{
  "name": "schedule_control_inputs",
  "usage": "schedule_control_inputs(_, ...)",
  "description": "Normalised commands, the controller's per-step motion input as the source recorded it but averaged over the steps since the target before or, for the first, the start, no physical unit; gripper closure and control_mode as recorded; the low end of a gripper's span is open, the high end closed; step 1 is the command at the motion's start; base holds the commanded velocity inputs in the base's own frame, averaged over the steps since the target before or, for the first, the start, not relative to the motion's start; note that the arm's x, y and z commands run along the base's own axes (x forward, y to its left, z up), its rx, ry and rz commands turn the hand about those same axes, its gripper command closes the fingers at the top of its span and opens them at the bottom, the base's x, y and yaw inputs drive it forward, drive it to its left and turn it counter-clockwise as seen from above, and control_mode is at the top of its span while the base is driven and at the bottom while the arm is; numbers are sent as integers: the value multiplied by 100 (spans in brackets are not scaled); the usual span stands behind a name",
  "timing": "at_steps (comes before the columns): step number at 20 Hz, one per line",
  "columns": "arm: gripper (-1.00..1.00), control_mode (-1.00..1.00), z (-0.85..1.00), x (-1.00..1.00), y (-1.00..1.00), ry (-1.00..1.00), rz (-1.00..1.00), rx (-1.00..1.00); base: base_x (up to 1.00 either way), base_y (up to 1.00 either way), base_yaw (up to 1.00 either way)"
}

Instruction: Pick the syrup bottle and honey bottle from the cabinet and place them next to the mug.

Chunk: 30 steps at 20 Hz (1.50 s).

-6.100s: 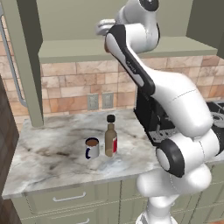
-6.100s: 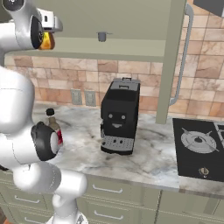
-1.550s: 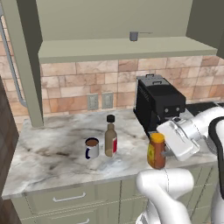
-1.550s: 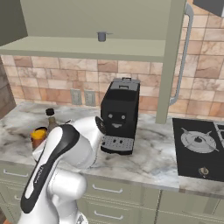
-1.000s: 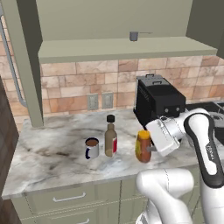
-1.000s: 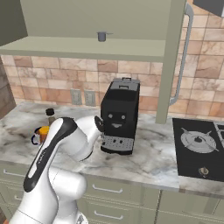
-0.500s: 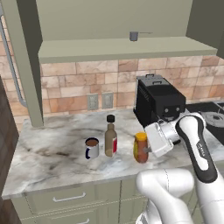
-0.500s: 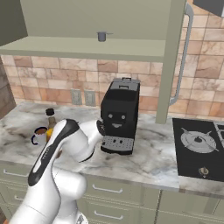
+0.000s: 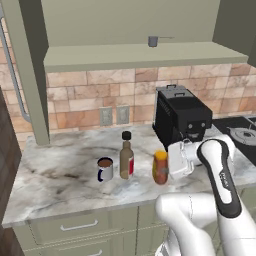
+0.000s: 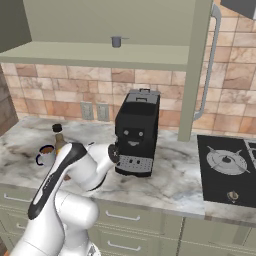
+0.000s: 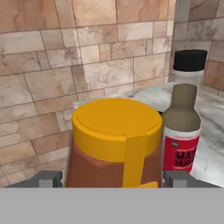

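The honey bottle (image 9: 160, 168) is held upright above the marble worktop (image 9: 60, 175), toward its front edge and roughly midway along it. The end effector (image 9: 172, 161) is at the bottle's right side; in the hand view the orange cap (image 11: 116, 124) sits between the two finger tips (image 11: 48, 178), which flank the amber body closely, so the fingers appear clamped on the honey bottle (actual pad contact is cut off at the lower edge of that view, so it cannot be seen).

Just left of the honey bottle is the syrup bottle (image 9: 126, 156), upright, its black cap higher than the orange one and its red-and-white label facing forward. The two bottles are near each other with a narrow gap between them. Left again, just beside the syrup bottle, is the mug (image 9: 105, 169), brown liquid showing inside. All three form a short row parallel to the worktop's front edge.

A black coffee machine (image 9: 178, 116) stands at the back of the worktop, behind the end effector. Above, on the flat shelf board of the cabinet (image 9: 140, 55), rests a small grey measuring cup (image 9: 153, 41). In the right base view a hob (image 10: 227, 170) lies at the worktop's right end.
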Motion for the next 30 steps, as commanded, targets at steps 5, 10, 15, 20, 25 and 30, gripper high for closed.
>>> schedule_control_inputs(5,100,-100,-4,30,1,-3,0,0,0,0,0)
schedule_control_inputs(10,100,-100,-11,2,3,0,0,0,0,0,0)
schedule_control_inputs(15,100,-100,-31,0,1,0,-1,0,0,0,0)
schedule_control_inputs(20,100,-100,-36,0,0,0,-3,0,0,0,0)
schedule_control_inputs(25,100,-100,-33,1,0,0,-3,0,0,0,0)
schedule_control_inputs(30,100,-100,-28,28,15,0,-7,-1,0,0,0)
